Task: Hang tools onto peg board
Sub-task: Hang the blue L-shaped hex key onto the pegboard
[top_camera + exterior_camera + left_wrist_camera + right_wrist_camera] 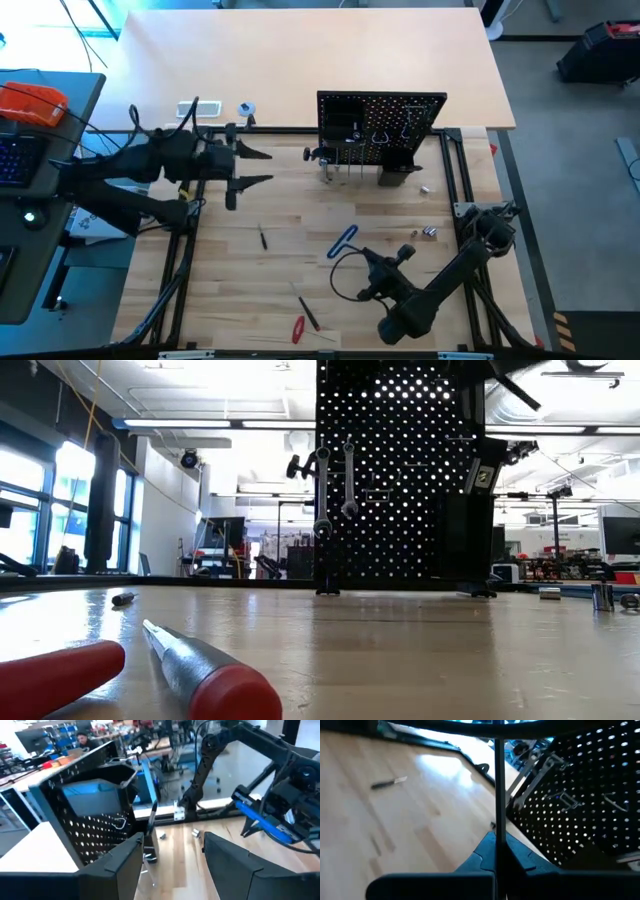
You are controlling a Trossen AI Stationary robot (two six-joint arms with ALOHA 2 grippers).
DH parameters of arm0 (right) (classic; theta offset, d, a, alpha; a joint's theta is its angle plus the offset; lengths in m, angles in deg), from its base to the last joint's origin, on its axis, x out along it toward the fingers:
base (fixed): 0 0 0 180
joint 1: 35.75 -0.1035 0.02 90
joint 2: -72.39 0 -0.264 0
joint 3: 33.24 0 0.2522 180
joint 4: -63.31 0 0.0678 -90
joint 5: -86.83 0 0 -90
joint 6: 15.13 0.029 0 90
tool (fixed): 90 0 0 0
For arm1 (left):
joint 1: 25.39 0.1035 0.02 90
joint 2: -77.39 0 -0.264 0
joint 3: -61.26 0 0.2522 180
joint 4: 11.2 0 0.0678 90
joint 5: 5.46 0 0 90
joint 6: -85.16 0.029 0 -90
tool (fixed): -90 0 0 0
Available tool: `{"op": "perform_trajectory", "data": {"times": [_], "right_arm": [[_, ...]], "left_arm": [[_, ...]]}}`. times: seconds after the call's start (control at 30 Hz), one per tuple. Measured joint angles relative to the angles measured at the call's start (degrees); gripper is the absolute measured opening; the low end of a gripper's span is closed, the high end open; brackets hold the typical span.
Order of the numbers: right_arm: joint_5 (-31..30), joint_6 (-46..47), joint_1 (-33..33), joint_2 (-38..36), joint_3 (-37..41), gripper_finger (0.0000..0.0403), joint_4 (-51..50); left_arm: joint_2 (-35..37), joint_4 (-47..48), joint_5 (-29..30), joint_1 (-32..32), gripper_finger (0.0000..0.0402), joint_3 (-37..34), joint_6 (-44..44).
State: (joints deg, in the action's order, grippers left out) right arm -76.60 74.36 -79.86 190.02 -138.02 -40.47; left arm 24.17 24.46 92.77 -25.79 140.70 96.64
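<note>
The black peg board (380, 125) stands upright at the table's far side, with two silver wrenches (335, 485) hanging from hooks on it. My right gripper (363, 258) is near the table's middle, in front of the board, shut on the blue-handled hex key (343, 240). That key's blue handle (262, 820) shows in the left wrist view. My left gripper (258, 166) hovers open and empty to the left of the board, pointing toward it. A red-handled screwdriver (298, 328) lies flat near the table's front edge. My right gripper pinches the hex key's thin metal shaft (499, 820) between its two shut fingers. The shaft runs straight out beyond the fingertips, in line with them, toward the blue handle. The fingers point roughly level toward the table's left and far side. The key looks lifted clear of the table.
A second thin tool (308, 312) lies beside the red screwdriver, and a small dark tool (263, 237) lies left of centre. Small metal bits (428, 231) lie right of centre. A small black bin (465, 535) hangs on the board. The black frame rails (190, 250) border the table.
</note>
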Motion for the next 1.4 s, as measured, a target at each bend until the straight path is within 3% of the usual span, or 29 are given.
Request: {"op": "perform_trajectory", "data": {"times": [0.1, 0.27, 0.4, 0.5, 0.67, 0.9, 1.4], "right_arm": [[-2.13, -1.07, 0.99, -0.98, -0.21, 0.0, -0.08], [-3.1, -1.95, 2.96, -2.02, -0.21, 0.0, -0.04], [-3.93, -2.21, 4.32, -1.93, -0.32, 0.0, -0.01], [-5.52, -2.71, 4.87, -1.93, -0.45, 0.0, 0.0], [-5.97, -4.87, 5.52, -1.92, -0.46, 0.0, 0.66], [-4.66, -5.99, 5.61, -1.91, -0.47, 0.0, 1.77], [-6.63, -8.95, 8.04, -1.91, -0.47, 0.0, 3.48]], "left_arm": [[2.91, -11.41, -2.5, 0.04, 0.02, -10.52, -2.51], [4.56, -41.17, -4.98, -0.05, 0.02, -29.19, -8.05], [0.65, -61.92, -5.03, -0.67, 0.02, -40.15, -11.41], [-4.8, -72.19, -6.45, -1.84, 0.02, -43.79, -13.18], [-13.62, -77.77, -7.32, -3.95, 0.02, -43.98, -13.14], [-19.53, -90.81, -7.21, -4.26, 0.02, -43.94, -12.57], [-19.64, -88.68, -6.23, -2.98, 0.02, -43.94, -11.89]]}}
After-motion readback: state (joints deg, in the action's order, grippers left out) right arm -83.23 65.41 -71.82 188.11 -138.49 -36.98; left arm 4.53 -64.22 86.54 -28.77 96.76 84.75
